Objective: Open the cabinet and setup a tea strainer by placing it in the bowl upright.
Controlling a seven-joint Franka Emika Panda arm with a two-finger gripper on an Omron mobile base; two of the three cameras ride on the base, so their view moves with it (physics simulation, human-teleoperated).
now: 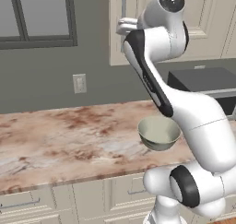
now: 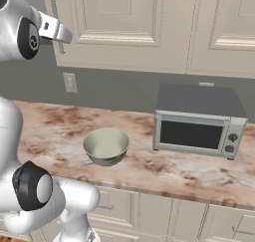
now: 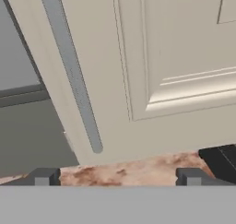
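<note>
The cream cabinet (image 3: 179,57) is shut, its raised-panel door close in front of the hand. Its long metal bar handle (image 3: 71,71) runs down the door's left edge, left of the midline between my fingers. My gripper (image 3: 117,177) is open, its two dark fingertips (image 3: 44,177) wide apart with nothing between them. From the right base view the gripper (image 2: 63,35) hovers just short of the handle (image 2: 54,7). The pale grey-green bowl (image 2: 106,145) stands empty on the counter, well below the hand, also seen as the bowl (image 1: 159,133). The tea strainer is hidden.
A grey toaster oven (image 2: 196,124) stands on the marble counter (image 2: 164,169) right of the bowl. A wall outlet (image 2: 69,81) is below the cabinet and a window (image 1: 37,15) to its left. Cream drawers (image 1: 27,202) run under the counter. A second cabinet door (image 2: 224,27) adjoins on the right.
</note>
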